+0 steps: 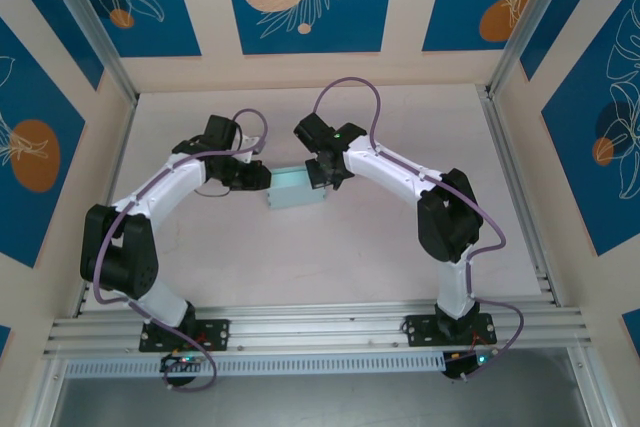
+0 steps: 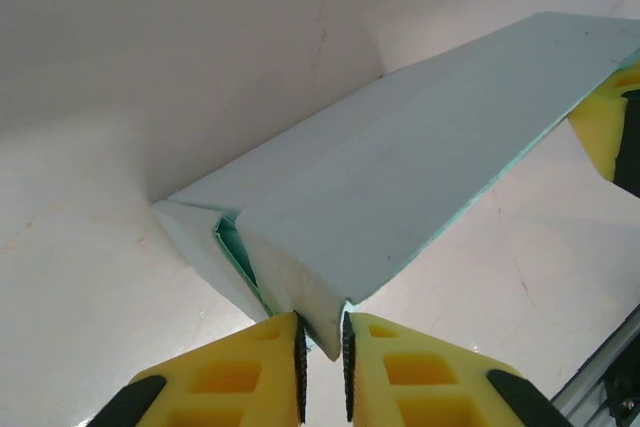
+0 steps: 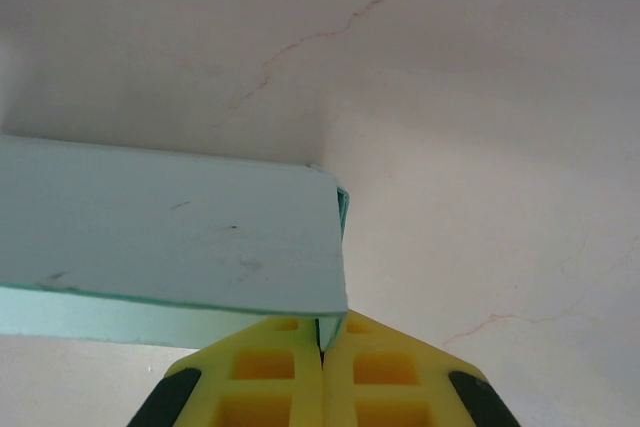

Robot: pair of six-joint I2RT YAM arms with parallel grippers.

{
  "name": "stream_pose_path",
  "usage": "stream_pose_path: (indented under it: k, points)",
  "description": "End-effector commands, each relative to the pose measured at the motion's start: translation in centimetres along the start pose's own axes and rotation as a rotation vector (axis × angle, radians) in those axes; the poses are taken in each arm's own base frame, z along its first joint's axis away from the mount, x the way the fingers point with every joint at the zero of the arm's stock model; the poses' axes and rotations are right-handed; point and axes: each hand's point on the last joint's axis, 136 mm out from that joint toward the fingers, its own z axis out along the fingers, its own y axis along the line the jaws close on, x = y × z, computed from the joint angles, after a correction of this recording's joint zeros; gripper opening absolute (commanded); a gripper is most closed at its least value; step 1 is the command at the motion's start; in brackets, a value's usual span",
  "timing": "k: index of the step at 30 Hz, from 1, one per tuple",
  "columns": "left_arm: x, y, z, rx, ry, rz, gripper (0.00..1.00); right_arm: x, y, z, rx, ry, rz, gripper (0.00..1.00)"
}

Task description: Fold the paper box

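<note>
**A:** Where do we see the pale aqua-blue paper box (image 1: 297, 190) of thin card?

**B:** We see it near the middle of the off-white, faintly veined tabletop (image 1: 300, 277). It is a long, flattish rectangular shape between the two arms. The left end effector (image 1: 262, 177) is at its left end and the right end effector (image 1: 322, 175) is at its upper right corner.

**A:** What do we make of the left one?

**B:** In the left wrist view the paper box (image 2: 400, 187) runs away from us towards the upper right. Its near end is not sealed, and we can see flaps tucked inward there, with a greener inner face showing. The left end effector (image 2: 322, 332) has its yellow fingers (image 2: 230, 372) nearly together. Only a narrow slit separates them, and the pointed corner of the near flap sits in that slit, not yet gripped by the dark pads. We read that as a pinch not yet closed on the card. At the far end, a yellow finger of the other arm touches the box.

**A:** And the right one?

**B:** In the right wrist view the paper box (image 3: 170, 237) stretches off to the left, with a few faint scuffs on its broad face. The right end effector (image 3: 322, 332) is closed tight. A thin edge of card at the box's right end runs down between its fingers (image 3: 270, 367), so it is clamped on that edge.

**A:** Does the box rest on the tabletop?

**B:** We cannot tell. Shadow lies under it in both wrist views.
</note>
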Motion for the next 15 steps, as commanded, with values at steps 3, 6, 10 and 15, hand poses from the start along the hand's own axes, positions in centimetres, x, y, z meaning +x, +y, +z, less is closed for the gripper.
stream_pose_path:
  k: [3, 6, 10, 15]
  points:
    - [-1.5, -3.1, -0.9, 0.119, -0.054, 0.051, 0.15, 2.6, 1.5, 2.6, -0.035, 0.115, -0.038, 0.00]
    - [-1.6, -3.2, -1.0, 0.123, -0.061, 0.052, 0.13, 2.6, 1.6, 2.7, -0.035, 0.117, -0.039, 0.00]
    - [-1.4, -2.2, -1.0, 0.063, -0.053, 0.057, 0.14, 2.6, 1.5, 2.7, -0.034, 0.118, -0.037, 0.00]
    - [0.0, 0.7, 0.0, -0.067, -0.006, 0.053, 0.15, 2.6, 1.6, 2.6, -0.035, 0.116, -0.039, 0.00]
